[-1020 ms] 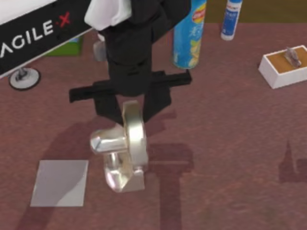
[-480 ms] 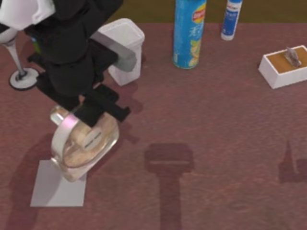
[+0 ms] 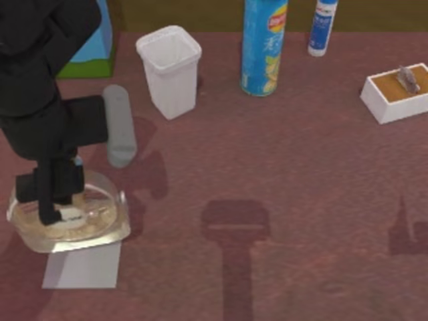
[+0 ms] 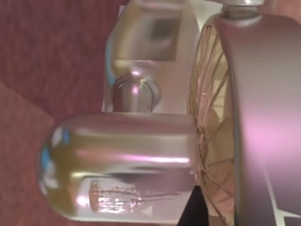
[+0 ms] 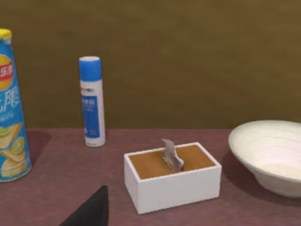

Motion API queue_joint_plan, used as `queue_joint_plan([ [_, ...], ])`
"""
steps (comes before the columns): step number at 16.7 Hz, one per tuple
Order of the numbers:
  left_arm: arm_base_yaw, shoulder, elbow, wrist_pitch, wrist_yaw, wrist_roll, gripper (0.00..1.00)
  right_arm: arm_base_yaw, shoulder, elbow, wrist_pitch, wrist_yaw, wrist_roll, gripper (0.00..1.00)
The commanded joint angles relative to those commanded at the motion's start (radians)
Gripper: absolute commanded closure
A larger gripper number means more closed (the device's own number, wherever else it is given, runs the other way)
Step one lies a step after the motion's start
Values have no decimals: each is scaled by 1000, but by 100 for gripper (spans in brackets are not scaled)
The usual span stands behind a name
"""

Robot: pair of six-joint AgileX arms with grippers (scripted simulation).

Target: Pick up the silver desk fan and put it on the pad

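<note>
One arm is at work, the left one, at the top view's left side: its claw (image 3: 57, 207) reaches down over the silver desk fan (image 3: 67, 217), which lies face up, its round ring housing flat and its tan face toward the camera. The black fingers (image 3: 48, 194) sit against the fan's middle and appear closed on it, though the exact contact is hidden by the arm. The fan covers the far part of the pad (image 3: 83, 266), whose near half shows pale beneath it; whether the fan touches the pad or hangs just over it cannot be told. From the left wrist view the fan (image 4: 155, 155) fills the picture, with chrome motor hub, wire grille and ring seen close. Behind on the desk (image 3: 301, 200) stand a white cup (image 3: 170, 70), a blue chip can (image 3: 264, 47) and a white-and-blue bottle (image 3: 323, 27); a white tray (image 3: 396, 93) with brown inside sits at the right. The right claw (image 5: 91, 212) shows only as a dark tip in its wrist view, near the tray (image 5: 171, 176) and a white bowl (image 5: 270, 153).
</note>
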Motion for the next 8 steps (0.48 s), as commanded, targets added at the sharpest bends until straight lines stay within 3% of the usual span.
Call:
queue_joint_plan([
  [4,35,-42,-66,1,3,186,100,0,0,0,0,0,0,0],
  [8,40,-49,-78,0,3,216,100,0,0,0,0,0,0,0],
])
